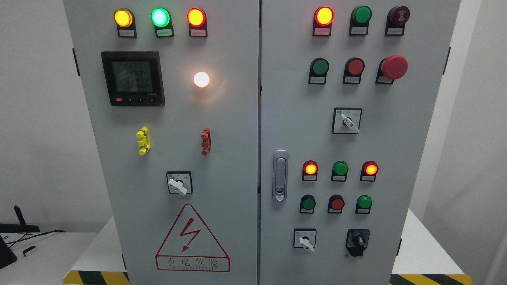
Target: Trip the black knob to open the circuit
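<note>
Head view: black knob point(358, 240), glossy plastic on square plate, low on matte grey steel cabinet point(222, 166); no hand visible.

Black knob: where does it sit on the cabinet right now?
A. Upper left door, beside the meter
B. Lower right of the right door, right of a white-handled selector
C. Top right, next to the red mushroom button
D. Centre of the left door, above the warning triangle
B: the black knob sits low on the right door, right of the white-handled selector and below a green button; neither hand is in view.
</note>
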### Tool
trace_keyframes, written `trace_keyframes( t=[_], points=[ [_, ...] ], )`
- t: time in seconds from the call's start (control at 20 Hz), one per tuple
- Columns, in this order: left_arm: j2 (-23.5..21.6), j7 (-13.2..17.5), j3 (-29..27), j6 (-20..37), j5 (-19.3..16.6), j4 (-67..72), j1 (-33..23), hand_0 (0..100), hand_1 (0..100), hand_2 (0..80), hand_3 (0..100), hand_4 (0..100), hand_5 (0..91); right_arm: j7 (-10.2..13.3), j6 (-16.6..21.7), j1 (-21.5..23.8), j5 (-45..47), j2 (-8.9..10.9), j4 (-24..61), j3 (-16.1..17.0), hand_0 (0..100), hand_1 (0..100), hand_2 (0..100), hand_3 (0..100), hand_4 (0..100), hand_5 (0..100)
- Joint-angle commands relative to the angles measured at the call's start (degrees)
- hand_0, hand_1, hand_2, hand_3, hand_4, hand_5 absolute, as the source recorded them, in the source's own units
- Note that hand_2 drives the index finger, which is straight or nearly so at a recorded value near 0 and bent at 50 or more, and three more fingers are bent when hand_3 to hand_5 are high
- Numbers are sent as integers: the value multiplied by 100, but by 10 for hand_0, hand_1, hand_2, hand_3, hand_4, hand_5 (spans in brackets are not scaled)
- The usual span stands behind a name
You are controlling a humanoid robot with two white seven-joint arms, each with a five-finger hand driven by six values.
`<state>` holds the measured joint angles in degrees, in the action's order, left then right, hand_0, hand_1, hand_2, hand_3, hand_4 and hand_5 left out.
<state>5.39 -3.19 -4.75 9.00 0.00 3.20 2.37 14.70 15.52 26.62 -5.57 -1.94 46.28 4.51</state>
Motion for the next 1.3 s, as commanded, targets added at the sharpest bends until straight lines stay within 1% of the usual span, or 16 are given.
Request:
trace_keyframes(
  t=[0.0, 0.05, 0.1, 0.15, 0.2, 0.25, 0.3, 0.35, 0.4, 0.5, 0.7, 0.85, 1.0, 1.05, 1.25],
  points=[
    [5, 2, 0, -3, -176, 5, 0, 120, 389, 0, 0, 0, 0, 199, 546, 773, -6, -87, 2912, 155, 290, 357, 17, 167, 207, 81],
    [-3, 2, 0, -3, -176, 5, 0, 120, 389, 0, 0, 0, 0, 374, 740, 844, -14, -104, 3026, 147, 295, 358, 26, 192, 246, 121],
    [-3, 2, 0, -3, -176, -4, 0, 120, 389, 0, 0, 0, 0, 550, 907, 897, -32, -105, 3140, 147, 297, 358, 29, 198, 251, 127],
    [-3, 2, 0, -3, -176, -4, 0, 120, 389, 0, 0, 0, 0, 639, 1100, 958, -32, -113, 3237, 155, 297, 364, 45, 223, 263, 149],
    [5, 2, 0, -3, -176, 5, 0, 120, 389, 0, 0, 0, 0, 657, 1363, 976, -32, -113, 3316, 164, 298, 372, 71, 272, 280, 186],
    [5, 2, 0, -3, -176, 5, 0, 120, 389, 0, 0, 0, 0, 666, 1687, 985, -32, -113, 3352, 199, 299, 373, 79, 285, 285, 198],
    [-3, 2, 0, -3, -176, 5, 0, 120, 389, 0, 0, 0, 0, 666, 1978, 985, -32, -113, 3378, 234, 301, 374, 104, 323, 300, 228],
    [-3, 2, 0, -3, -176, 5, 0, 120, 389, 0, 0, 0, 0, 657, 2146, 985, -41, -113, 3500, 278, 303, 379, 134, 358, 320, 288],
    [-3, 2, 0, -3, -176, -4, 0, 120, 389, 0, 0, 0, 0, 648, 2183, 985, -41, -113, 3719, 366, 304, 380, 139, 368, 329, 297],
    [5, 2, 0, -3, -176, 5, 0, 120, 389, 0, 0, 0, 0, 631, 2183, 985, -41, -113, 4132, 480, 313, 386, 191, 412, 363, 346],
    [-3, 2, 0, -3, -176, 5, 0, 120, 389, 0, 0, 0, 0, 587, 2183, 950, -76, -105, 5037, 665, 336, 398, 222, 447, 402, 392],
    [-3, 2, 0, -3, -176, -4, 0, 120, 389, 0, 0, 0, 0, 569, 2174, 897, -330, -96, 5732, 893, 343, 410, 235, 468, 420, 410],
    [-3, 2, 0, -3, -176, 5, 0, 120, 389, 0, 0, 0, 0, 569, 2174, 731, -454, -105, 6059, 981, 339, 433, 252, 484, 433, 433],
    [-3, 2, 0, -3, -176, 5, 0, 120, 389, 0, 0, 0, 0, 569, 2174, 652, -454, -113, 6094, 999, 333, 439, 303, 507, 443, 440],
    [-3, 2, 0, -3, -176, -4, 0, 120, 389, 0, 0, 0, 0, 560, 2174, 476, -454, -96, 6322, 1096, 328, 448, 332, 530, 460, 459]
  ],
)
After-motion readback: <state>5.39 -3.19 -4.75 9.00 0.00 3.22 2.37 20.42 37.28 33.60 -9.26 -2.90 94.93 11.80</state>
